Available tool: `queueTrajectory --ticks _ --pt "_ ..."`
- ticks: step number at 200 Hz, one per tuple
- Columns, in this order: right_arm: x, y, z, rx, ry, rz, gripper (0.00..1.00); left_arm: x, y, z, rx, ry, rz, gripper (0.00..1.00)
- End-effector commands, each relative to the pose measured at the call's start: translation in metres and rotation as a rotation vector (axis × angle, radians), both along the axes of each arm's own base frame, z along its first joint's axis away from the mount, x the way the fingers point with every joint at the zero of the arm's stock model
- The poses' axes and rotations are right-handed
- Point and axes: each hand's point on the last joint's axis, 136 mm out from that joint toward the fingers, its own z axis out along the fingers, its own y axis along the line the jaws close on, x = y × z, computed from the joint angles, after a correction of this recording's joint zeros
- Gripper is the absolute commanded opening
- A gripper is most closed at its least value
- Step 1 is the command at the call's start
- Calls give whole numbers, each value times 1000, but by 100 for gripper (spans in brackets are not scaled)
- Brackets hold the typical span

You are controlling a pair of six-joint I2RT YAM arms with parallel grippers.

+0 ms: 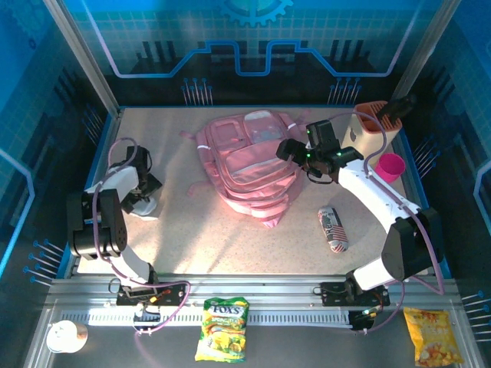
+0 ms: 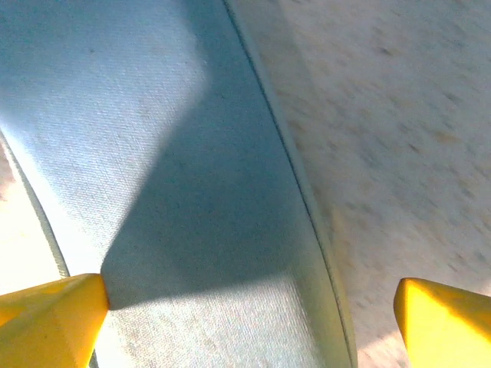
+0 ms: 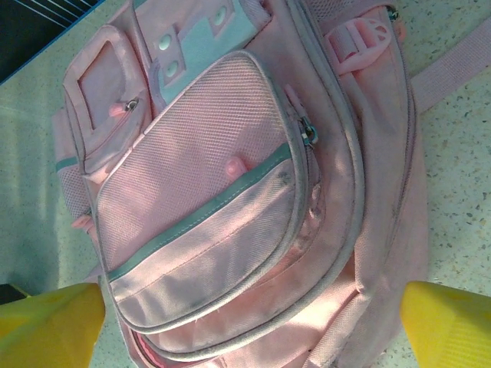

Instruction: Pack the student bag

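Observation:
The student bag lies flat in the middle of the table, a pink backpack with zipped front pockets and pale trim. Seen from the right wrist, the student bag spreads under my right gripper, whose yellow fingertips stand wide apart above the lower front pocket, holding nothing. From above, my right gripper hovers over the bag's right side. My left gripper is low at the table's left over a pale fabric item. The left gripper is open, its fingertips straddling that item.
A rolled flag-patterned pouch lies right of the bag. A pink cup and an orange-topped holder stand at the back right. On the front rail lie a candy bag, a yellow snack bag and a white cup.

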Motion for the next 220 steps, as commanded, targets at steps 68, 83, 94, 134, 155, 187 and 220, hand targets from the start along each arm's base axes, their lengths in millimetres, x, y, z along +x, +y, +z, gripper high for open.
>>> queueTrajectory --ticks 68,83,94,134,155,187,220 --pt "5 6 5 48 -25 -5 99 -4 -118 2 -219 56 -222 96" --pt "5 7 6 46 -30 -2 99 0 -111 17 -183 29 -218 98" --pt "5 8 8 44 -40 7 99 4 -104 29 -151 2 -211 99" --pt "6 16 10 25 -63 40 100 11 -76 41 -157 -77 -124 99" --pt "6 21 9 19 -60 55 100 11 -65 33 -191 -81 -74 99" --pt "6 29 8 22 -52 83 100 15 -55 19 -260 -92 -17 99" --pt "6 36 6 45 -37 95 100 24 -53 15 -285 -82 -11 99"
